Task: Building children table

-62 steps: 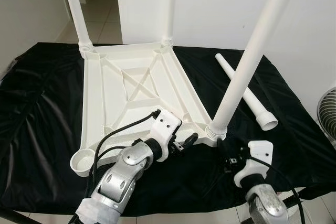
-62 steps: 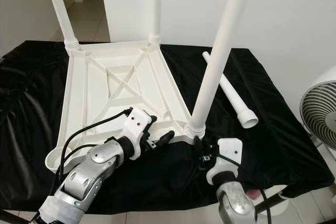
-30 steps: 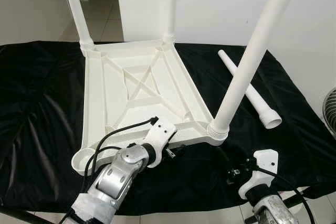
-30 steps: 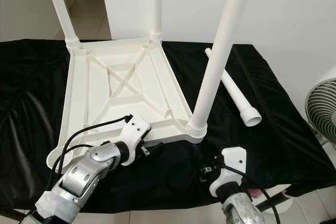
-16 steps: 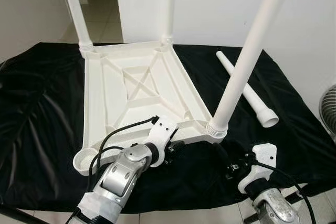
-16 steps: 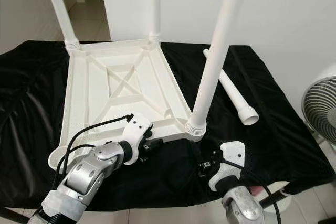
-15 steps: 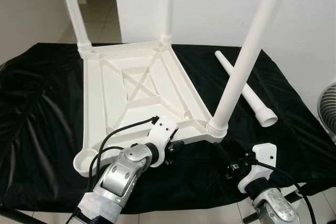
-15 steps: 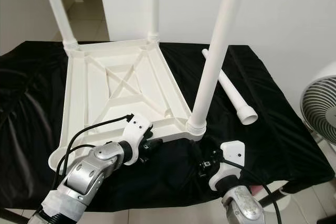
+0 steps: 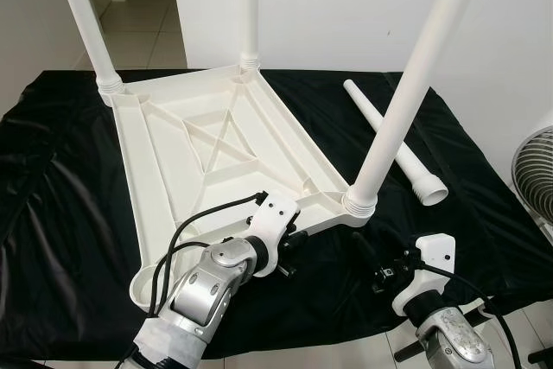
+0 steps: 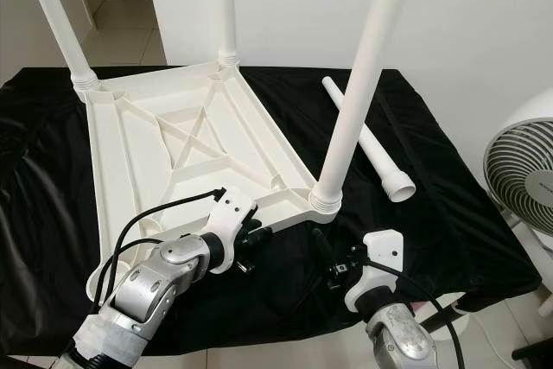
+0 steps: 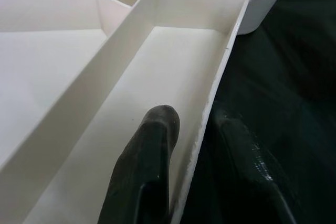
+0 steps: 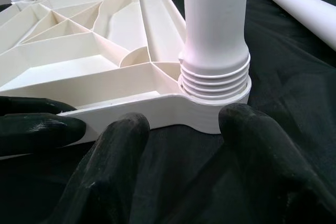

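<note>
From the head views, the upturned white table top (image 9: 216, 149) lies on the black-draped counter (image 9: 60, 213) with three legs standing, a loose leg (image 9: 393, 140) beside it to the right, and a fan (image 10: 523, 183) past the counter's right edge. In the left wrist view the left tool (image 11: 194, 145) straddles the top's near rim, one finger inside and one outside. In the right wrist view the right tool (image 12: 184, 129) is spread wide, just short of the near-right leg (image 12: 215, 35) and its threaded socket.

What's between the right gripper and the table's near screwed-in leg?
Only bare black cloth: in the right wrist view the right gripper sits open just short of the leg, touching nothing.
</note>
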